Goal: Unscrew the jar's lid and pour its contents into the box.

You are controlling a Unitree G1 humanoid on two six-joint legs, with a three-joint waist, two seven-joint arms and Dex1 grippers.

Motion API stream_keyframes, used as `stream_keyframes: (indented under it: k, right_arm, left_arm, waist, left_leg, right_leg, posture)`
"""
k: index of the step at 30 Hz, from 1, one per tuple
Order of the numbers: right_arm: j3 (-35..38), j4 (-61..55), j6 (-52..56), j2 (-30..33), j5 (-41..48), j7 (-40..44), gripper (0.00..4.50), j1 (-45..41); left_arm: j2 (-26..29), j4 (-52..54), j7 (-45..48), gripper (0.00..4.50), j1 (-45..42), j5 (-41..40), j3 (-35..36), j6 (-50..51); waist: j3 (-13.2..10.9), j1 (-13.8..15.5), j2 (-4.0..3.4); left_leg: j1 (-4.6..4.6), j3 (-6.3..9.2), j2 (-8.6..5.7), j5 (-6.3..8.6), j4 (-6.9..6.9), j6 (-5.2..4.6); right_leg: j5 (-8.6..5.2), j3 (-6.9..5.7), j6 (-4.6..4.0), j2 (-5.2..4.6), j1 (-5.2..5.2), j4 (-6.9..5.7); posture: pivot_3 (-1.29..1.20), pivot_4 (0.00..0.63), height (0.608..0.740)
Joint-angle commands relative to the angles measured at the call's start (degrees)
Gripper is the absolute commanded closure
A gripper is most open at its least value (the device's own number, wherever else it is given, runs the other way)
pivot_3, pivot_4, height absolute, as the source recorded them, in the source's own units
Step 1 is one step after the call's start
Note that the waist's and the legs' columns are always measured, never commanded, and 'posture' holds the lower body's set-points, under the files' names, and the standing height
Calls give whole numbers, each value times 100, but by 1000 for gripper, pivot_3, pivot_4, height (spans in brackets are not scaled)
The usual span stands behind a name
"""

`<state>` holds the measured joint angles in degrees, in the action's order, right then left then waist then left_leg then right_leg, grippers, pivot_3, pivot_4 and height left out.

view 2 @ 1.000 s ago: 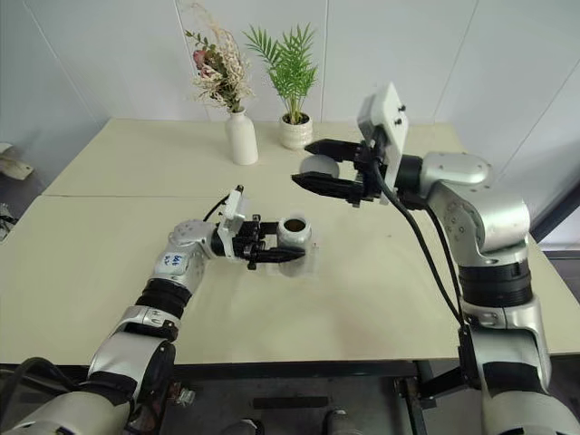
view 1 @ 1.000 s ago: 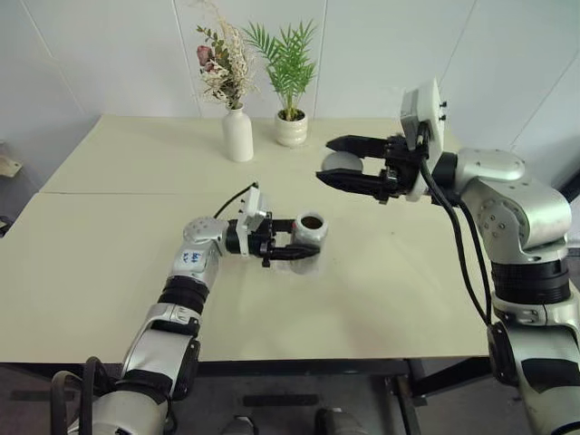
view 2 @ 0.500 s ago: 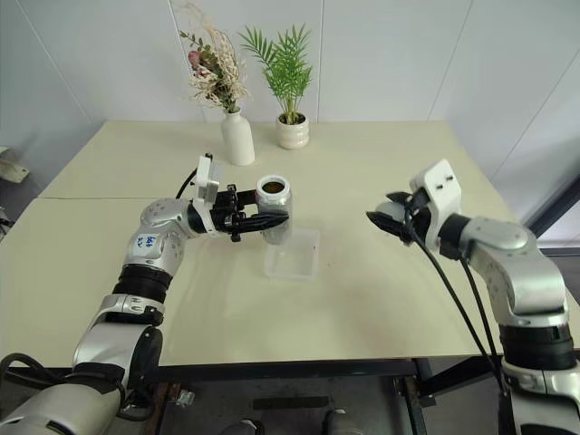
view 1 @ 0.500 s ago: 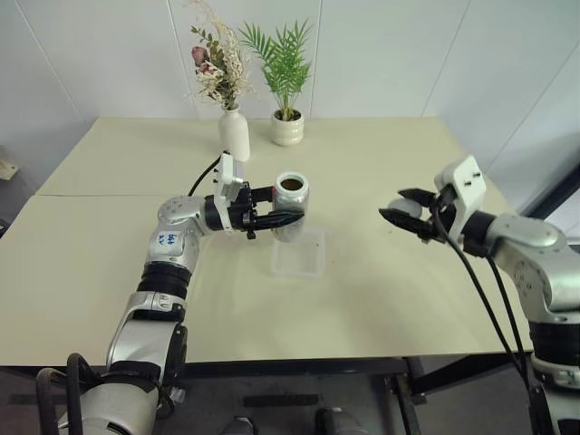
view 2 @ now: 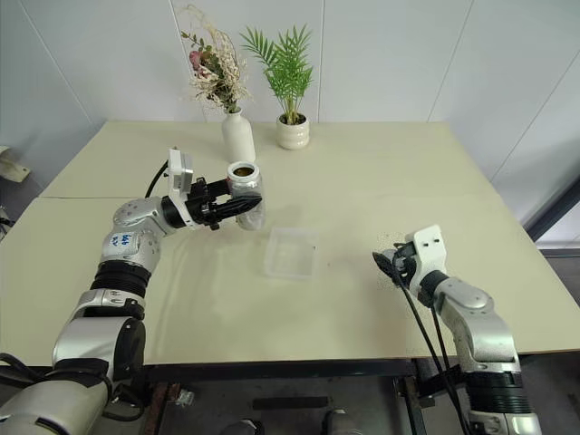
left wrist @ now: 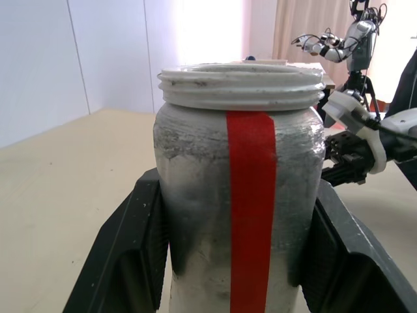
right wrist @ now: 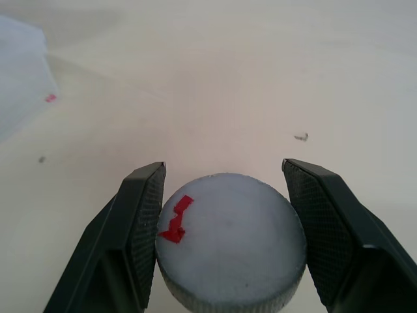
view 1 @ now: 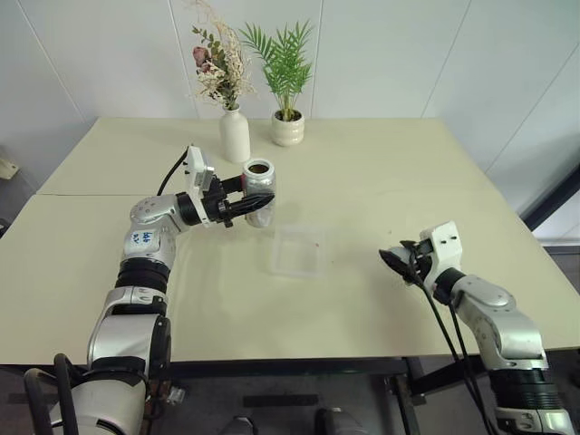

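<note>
The left gripper [view 1: 243, 205] is clamped on the open jar [view 1: 259, 190], held upright above the table [view 1: 381, 172], up-table and to the left of the box [view 1: 298, 251]. The right gripper [right wrist: 225, 241] is closed around the lid [right wrist: 229, 248], low over the table's right side. Risk: tipping the jar before it is over the box would likely spill the contents [view 1: 259, 169] onto the table.

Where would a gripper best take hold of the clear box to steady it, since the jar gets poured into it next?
Probably one of the box's short end walls, pinched from above. It lies flat and open-topped on the table, shallow with thin upright walls, so only a rim offers purchase. The end nearer the robot looks freest, away from the jar.
</note>
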<state>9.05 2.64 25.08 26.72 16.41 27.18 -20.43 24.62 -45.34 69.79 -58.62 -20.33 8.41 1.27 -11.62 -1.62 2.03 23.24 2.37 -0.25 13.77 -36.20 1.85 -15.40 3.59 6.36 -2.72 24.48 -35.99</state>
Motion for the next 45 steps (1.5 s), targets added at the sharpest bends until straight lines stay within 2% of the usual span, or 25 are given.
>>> stream_keyframes:
  k: [1, 6, 10, 12, 22, 26, 29, 31, 35, 38, 41, 45]
  right_arm:
    - [163, 266, -411, -108, -144, -273, 1936, -98]
    - [69, 478, -763, -190, -457, -555, 1936, -2]
    - [81, 309, -750, -179, -528, -589, 556, 158]
    - [184, 105, -544, -164, -389, -573, 27, 163]
    - [305, -1836, 334, 499, 305, 222, 27, 542]
    - [608, -2629, 958, 906, 1214, 746, 27, 547]
    - [1029, -3282, 1443, 1539, 2284, 1604, 27, 672]
    - [1189, -3404, 1603, 1843, 2640, 1886, 27, 726]
    - [1231, -3564, 1869, 2210, 3110, 1947, 27, 488]
    - [1252, -3645, 2054, 2306, 3473, 1884, 27, 313]
    - [1422, -3811, 2040, 2493, 3630, 2118, 27, 609]
    - [1446, -3848, 1936, 2518, 3651, 1975, 27, 690]
  left_arm:
    - [88, 326, 27, 2352, 23, -147, 100, 130]
    - [150, 474, 42, 2352, 128, -166, 127, 245]
    - [182, 504, 20, 2352, 137, -147, 139, 249]
    - [201, 489, 18, 2352, 131, -138, 144, 239]
    - [245, 96, 37, 2352, -36, 77, 88, -245]
    - [239, -342, 11, 2352, -257, 281, 37, -813]
    - [243, -960, -122, 2352, -590, 694, -121, -1721]
    - [225, -1326, -222, 2352, -793, 876, -173, -2145]
    - [225, -2042, -609, 2352, -1196, 1608, -553, -3426]
    - [220, -2387, -1186, 2352, -1456, 2122, -823, -3968]
    - [191, -2603, -1841, 2352, -1791, 2999, -1410, -5033]
    - [205, -2779, -2706, 2352, -2104, 3820, -1935, -5615]
  waist:
    - [0, -4, 0]
    - [0, -3, 0]
    - [0, 1, 0]
    - [0, -10, 0]
    - [0, 1, 0]
    - [0, 11, 0]
    - [-1, 20, 1]
    - [-1, 30, 2]
    - [-1, 15, 4]
    - [-1, 5, 4]
    - [-2, 33, 4]
    - [-3, 86, 7]
  left_leg:
    - [0, 0, 0, 0, 0, 0]
    - [-1, 0, 2, -1, 0, 1]
    - [-1, 1, 2, -2, -1, 3]
    - [-2, 1, 2, -2, 0, 3]
    - [-2, 4, 2, -2, -1, 3]
    - [-1, 6, 2, -2, -3, 3]
    - [0, 6, 2, -2, -4, 3]
    - [1, 8, 2, -2, -2, 3]
    - [0, 6, 1, -1, -7, 2]
    - [-1, 3, 1, -1, -8, 2]
    - [0, 5, 2, -1, -6, 2]
    - [8, 2, -2, 0, -6, 2]
  right_leg:
    - [0, 0, 0, 1, 0, 0]
    - [0, 1, -1, 3, 1, -4]
    - [0, 1, -1, 3, 0, -4]
    - [0, 3, -1, 3, 0, -4]
    - [0, 3, -1, 8, -1, -5]
    - [0, 2, -1, 8, -2, -3]
    - [1, 2, 0, 7, -6, 2]
    - [1, 0, 0, 8, -8, 8]
    - [5, 0, 7, 5, -14, 13]
    - [6, 3, 7, 6, -14, 11]
    - [6, 2, 7, 8, -14, 13]
    - [10, 4, 14, 3, -13, 26]
  posture:
    - [0, 150, 740]
    - [0, 150, 740]
    - [0, 150, 740]
    - [0, 150, 740]
    - [0, 150, 740]
    - [0, 150, 740]
    - [0, 150, 740]
    - [0, 150, 740]
    - [0, 150, 740]
    - [0, 150, 740]
    - [0, 150, 740]
    - [0, 150, 740]
